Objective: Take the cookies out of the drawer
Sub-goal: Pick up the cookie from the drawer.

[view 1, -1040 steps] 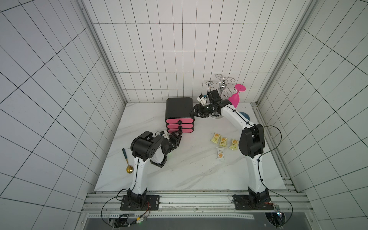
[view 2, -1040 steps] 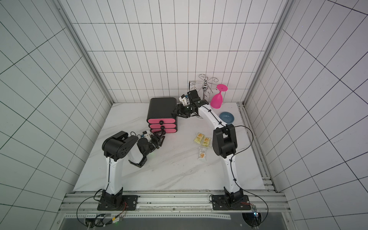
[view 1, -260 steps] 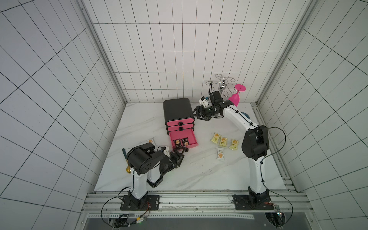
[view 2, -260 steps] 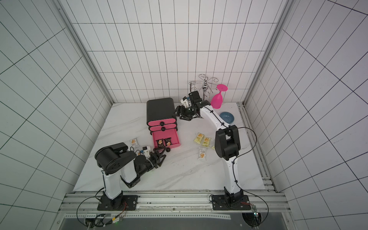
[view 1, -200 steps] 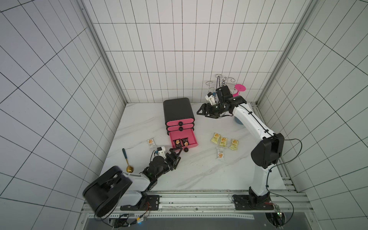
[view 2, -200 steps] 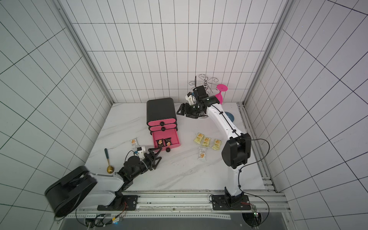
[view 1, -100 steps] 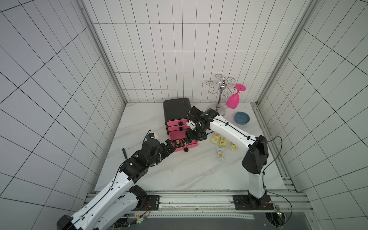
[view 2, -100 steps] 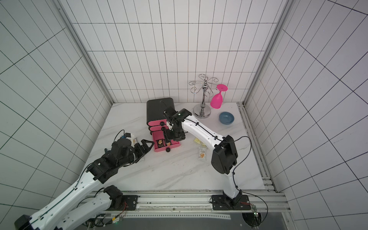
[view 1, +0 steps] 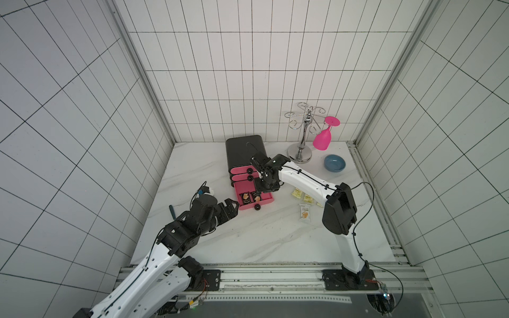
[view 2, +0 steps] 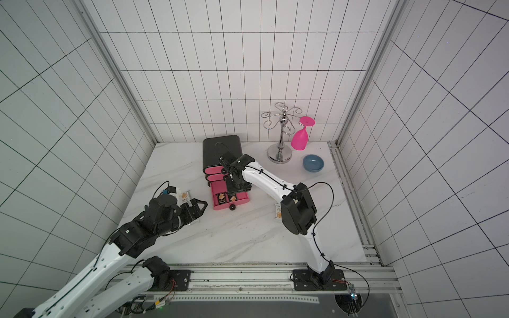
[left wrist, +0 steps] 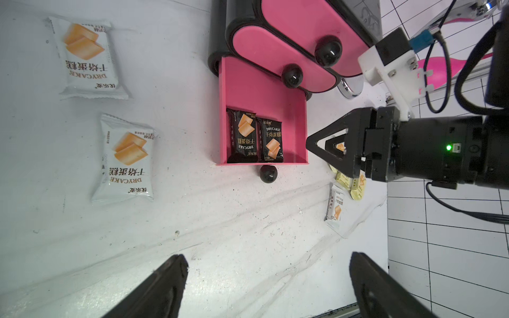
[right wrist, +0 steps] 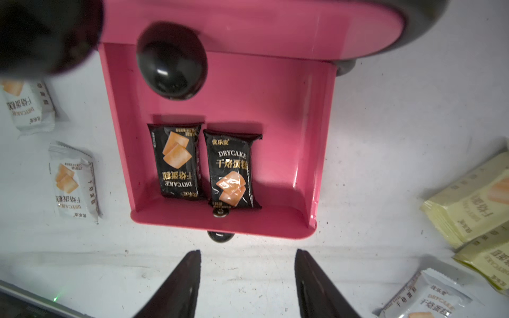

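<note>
The bottom pink drawer [view 1: 264, 204], shut a few seconds ago, now stands pulled out at the centre of a top view. Two black cookies [right wrist: 177, 161] lie side by side inside it. The right gripper [right wrist: 247, 253] has swung from beside the cabinet [view 1: 243, 148] to hover over them, jaws partly apart, empty. The left gripper [left wrist: 267, 256] sits lower left, wide open, empty. Picking can likely begin. Other packets [left wrist: 126, 159] already lie on the table [view 1: 248, 239].

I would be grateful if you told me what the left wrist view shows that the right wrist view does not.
Only the left wrist view: the open left gripper and the right gripper with its black body. Only the right wrist view: a screw head inside the open pink drawer at its front wall. Both: that drawer, the two black cookie packets in it, and white packets and yellow packets on the table.
</note>
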You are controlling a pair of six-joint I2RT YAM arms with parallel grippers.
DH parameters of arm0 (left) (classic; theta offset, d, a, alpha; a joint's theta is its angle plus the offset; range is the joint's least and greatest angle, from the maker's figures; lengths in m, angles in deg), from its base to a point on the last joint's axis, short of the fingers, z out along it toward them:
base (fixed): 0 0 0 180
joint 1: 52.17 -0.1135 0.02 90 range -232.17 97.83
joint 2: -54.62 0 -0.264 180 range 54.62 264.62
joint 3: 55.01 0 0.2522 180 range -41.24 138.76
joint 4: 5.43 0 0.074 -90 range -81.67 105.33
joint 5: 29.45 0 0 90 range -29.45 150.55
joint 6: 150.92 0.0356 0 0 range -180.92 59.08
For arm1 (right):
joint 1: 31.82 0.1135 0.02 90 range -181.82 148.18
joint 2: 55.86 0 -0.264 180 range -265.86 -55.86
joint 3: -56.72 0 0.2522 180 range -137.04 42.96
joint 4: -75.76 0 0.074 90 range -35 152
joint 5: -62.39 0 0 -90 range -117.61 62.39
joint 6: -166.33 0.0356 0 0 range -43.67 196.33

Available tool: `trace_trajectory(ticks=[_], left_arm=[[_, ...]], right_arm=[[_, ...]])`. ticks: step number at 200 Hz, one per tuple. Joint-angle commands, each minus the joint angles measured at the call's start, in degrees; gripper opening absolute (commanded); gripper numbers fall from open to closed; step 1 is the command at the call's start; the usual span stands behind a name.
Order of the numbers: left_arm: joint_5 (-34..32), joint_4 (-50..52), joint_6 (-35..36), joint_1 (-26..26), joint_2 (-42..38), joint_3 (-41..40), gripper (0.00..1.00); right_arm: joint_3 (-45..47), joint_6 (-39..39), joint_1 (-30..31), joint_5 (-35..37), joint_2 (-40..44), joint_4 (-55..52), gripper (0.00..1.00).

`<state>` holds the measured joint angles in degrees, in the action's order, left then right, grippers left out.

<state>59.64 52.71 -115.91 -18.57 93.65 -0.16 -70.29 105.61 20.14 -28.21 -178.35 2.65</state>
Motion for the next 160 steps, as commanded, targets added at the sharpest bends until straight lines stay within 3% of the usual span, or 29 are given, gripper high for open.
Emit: trace_trajectory(ticks=[1,96,160], left_arm=[[-2.53,0.75,0.69,0.06,-2.42,-1.26,0.96],[-2.6,2.01,0.84,-0.61,-7.52,-3.88,0.96],[-2.34,3.64,1.2,-1.89,-10.44,-4.84,0.96]], right_arm=[[-1.36,2.34,1.44,2.87,-1.82,2.4,0.57],[7.51,6.9,2.62,7.46,-2.74,12.7,0.54],[6.64,7.85,2.53,8.17,-5.3,13.04,0.54]])
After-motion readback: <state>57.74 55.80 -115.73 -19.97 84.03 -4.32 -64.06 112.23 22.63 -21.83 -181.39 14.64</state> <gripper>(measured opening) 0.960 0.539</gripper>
